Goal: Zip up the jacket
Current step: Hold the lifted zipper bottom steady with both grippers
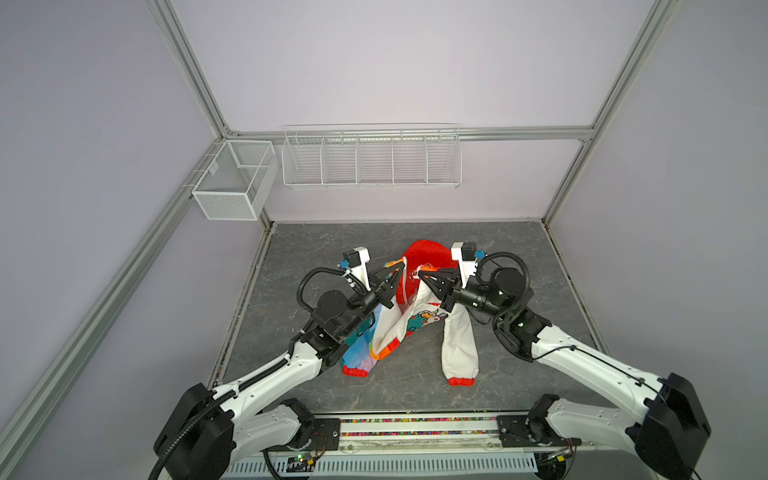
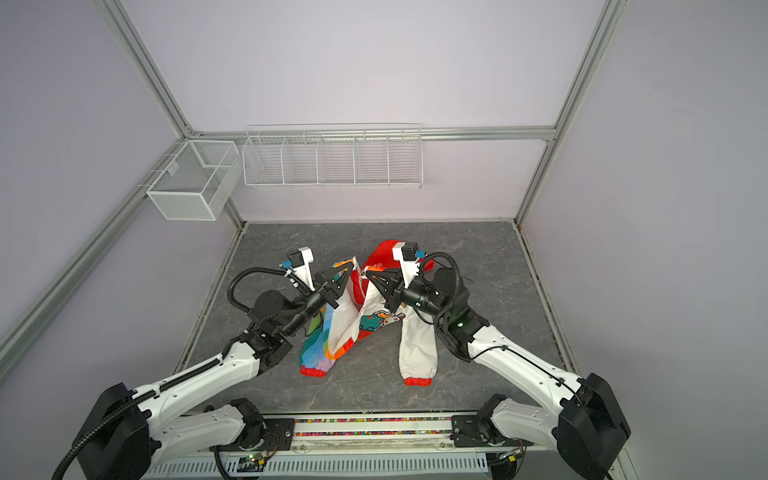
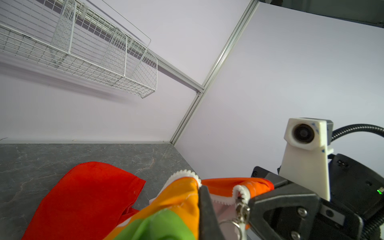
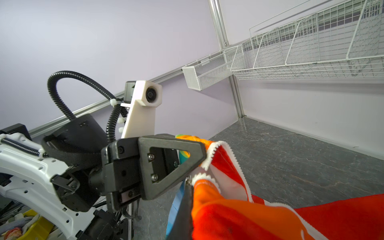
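The jacket [image 1: 420, 318] hangs open above the table, lifted by both grippers at the top of its two front edges. My left gripper [image 1: 401, 268] [image 2: 352, 268] is shut on the rainbow half's zipper edge [image 3: 185, 174]. My right gripper [image 1: 420, 274] [image 2: 368, 275] is shut on the other front edge, right beside it. In the left wrist view the metal zipper slider [image 3: 242, 208] hangs at the right gripper's tip. The red hood [image 1: 428, 253] lies behind on the table. A white sleeve [image 1: 459, 345] and a rainbow sleeve [image 1: 359, 357] trail down to the tabletop.
The grey stone tabletop [image 1: 519, 270] is closed in by lilac walls and aluminium posts. A white wire shelf [image 1: 371, 158] hangs on the back wall and a mesh box [image 1: 232, 183] on the left wall. The arms' base rail [image 1: 415, 428] runs along the front edge.
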Available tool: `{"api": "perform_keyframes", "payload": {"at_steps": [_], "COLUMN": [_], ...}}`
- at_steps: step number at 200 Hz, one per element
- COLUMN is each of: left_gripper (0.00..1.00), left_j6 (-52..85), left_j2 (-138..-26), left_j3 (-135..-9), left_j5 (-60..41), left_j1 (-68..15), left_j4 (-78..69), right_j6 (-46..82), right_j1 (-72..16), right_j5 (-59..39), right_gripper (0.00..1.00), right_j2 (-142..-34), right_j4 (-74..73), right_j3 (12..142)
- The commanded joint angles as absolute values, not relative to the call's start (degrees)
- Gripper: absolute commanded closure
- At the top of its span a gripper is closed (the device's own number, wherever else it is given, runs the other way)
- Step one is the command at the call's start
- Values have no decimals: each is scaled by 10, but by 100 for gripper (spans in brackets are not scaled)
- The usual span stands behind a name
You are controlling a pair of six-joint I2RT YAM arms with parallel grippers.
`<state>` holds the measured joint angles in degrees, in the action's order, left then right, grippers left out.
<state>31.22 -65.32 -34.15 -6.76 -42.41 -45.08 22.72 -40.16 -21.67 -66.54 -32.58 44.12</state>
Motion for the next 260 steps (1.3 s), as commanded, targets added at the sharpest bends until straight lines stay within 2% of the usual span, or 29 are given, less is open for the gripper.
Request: {"api": "perform_keyframes", "payload": {"at_steps": [1,124,260], "left_gripper": [100,100,100], "left_j6": [318,370,385], "left_j2": [-670,-728,-741], "left_j3": [-359,-363,-350], "left_j5": [-79,-118,-121], "left_j1": [-422,-422,-422], "left_j4": [-537,-667,-708], "right_j6": [236,298,322], "right_j1": [-399,-398,-395], "right_j5": [-230,-213,-207], "right_gripper": [94,94,94], "right_j2": [-656,-691,-706], "right_j4": [-358,-424,-452], "right_j3": [443,450,455]}}
